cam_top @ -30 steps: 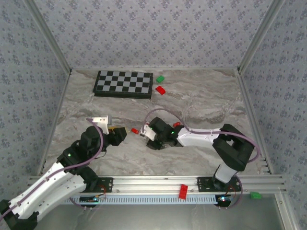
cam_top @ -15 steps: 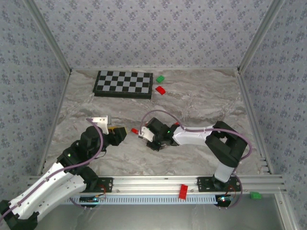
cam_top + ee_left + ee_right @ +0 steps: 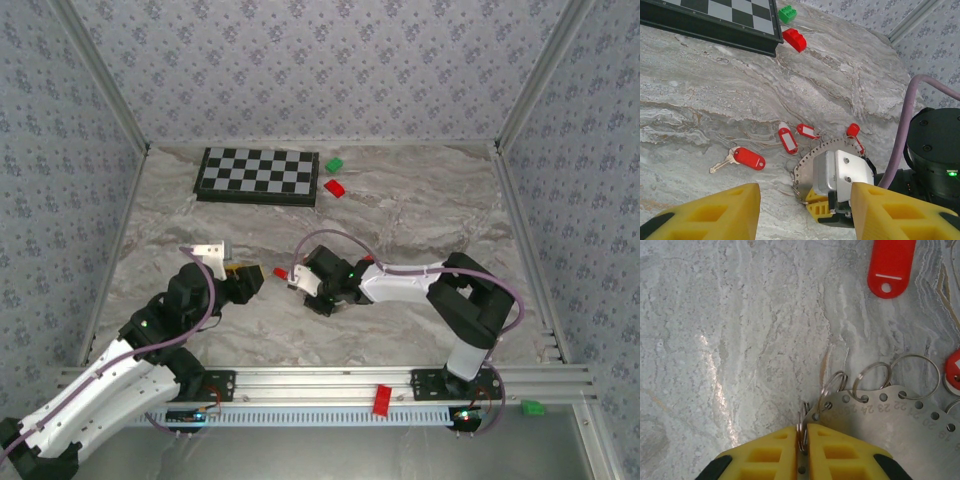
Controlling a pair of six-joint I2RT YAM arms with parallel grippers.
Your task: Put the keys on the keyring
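The keyring (image 3: 807, 167) is a round grey metal plate with numbered holes along its rim (image 3: 890, 420) and small split rings hanging from them. My right gripper (image 3: 802, 440) is shut, pinching a split ring together with the plate's left edge; it lies low on the table at mid-centre (image 3: 305, 283). One key with a red tag (image 3: 747, 158) lies loose to the left of the plate. Three more red tags (image 3: 788, 140) sit along the plate's far rim. My left gripper (image 3: 805, 220) hovers open just short of the plate, with nothing between its yellow fingers (image 3: 715, 215).
A chessboard (image 3: 258, 175) lies at the back left, with a green block (image 3: 334, 164) and a red block (image 3: 336, 187) beside its right end. On the front rail sit a red block (image 3: 381, 399) and a green block (image 3: 532, 407). Patterned walls enclose three sides.
My right gripper has closed onto the ring at the plate's edge, and its arm has shifted slightly left. The left arm has stayed still.
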